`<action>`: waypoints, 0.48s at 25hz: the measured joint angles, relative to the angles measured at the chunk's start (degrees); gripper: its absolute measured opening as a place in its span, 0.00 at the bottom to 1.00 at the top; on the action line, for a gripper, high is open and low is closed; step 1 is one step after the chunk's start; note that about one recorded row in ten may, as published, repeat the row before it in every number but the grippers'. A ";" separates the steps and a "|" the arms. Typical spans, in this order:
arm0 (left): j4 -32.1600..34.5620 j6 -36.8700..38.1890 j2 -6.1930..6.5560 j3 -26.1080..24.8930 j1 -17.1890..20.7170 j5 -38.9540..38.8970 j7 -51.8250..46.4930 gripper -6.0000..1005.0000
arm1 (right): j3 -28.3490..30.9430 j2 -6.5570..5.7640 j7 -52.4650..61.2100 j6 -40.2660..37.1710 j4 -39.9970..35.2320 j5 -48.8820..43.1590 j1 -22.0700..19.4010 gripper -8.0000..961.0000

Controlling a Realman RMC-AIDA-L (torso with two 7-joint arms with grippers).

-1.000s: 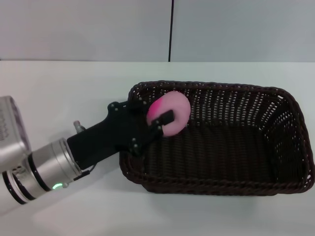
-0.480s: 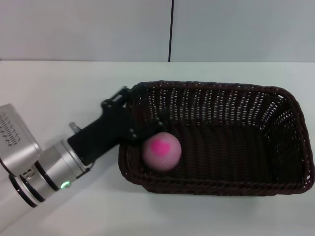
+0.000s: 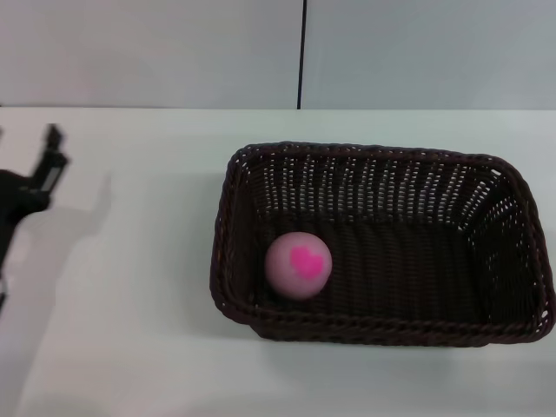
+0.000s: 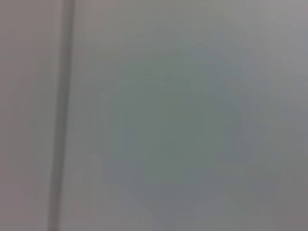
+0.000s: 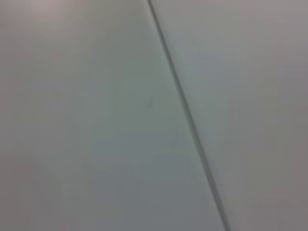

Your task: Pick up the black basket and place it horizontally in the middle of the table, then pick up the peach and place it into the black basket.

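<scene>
The black basket [image 3: 382, 243] lies lengthwise on the white table [image 3: 130, 287], right of the middle in the head view. The peach [image 3: 298, 265] rests inside the basket near its left end, with the magenta heart blotch facing up. My left gripper [image 3: 26, 174] is at the far left edge of the head view, raised above the table and well away from the basket. It is empty, and the one finger [image 3: 50, 156] that shows stands splayed out, so it looks open. My right gripper is out of view. Both wrist views show only a grey wall.
A grey wall with a dark vertical seam [image 3: 303, 52] stands behind the table. The left gripper's shadow [image 3: 69, 226] falls on the tabletop left of the basket.
The left gripper let go of the peach, which dropped and settled on the basket floor. The left arm then pulled back fast to the far left edge of the view.
</scene>
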 joint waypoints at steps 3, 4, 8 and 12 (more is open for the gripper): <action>0.72 0.24 0.11 -2.00 0.81 0.02 -0.02 0.81 | 4.62 0.04 -3.15 0.90 4.12 0.01 1.54 0.63; 1.31 0.25 0.12 -2.34 0.93 0.03 0.11 0.81 | 5.48 0.08 -3.60 2.10 4.80 -0.05 2.00 0.63; 3.79 0.30 0.15 -2.95 0.61 0.08 0.53 0.81 | 6.42 0.15 -3.82 8.29 5.42 -0.50 3.86 0.63; 4.04 1.42 0.28 -3.25 0.55 0.10 0.54 0.81 | 6.11 0.18 -3.75 10.73 5.30 -0.70 5.80 0.63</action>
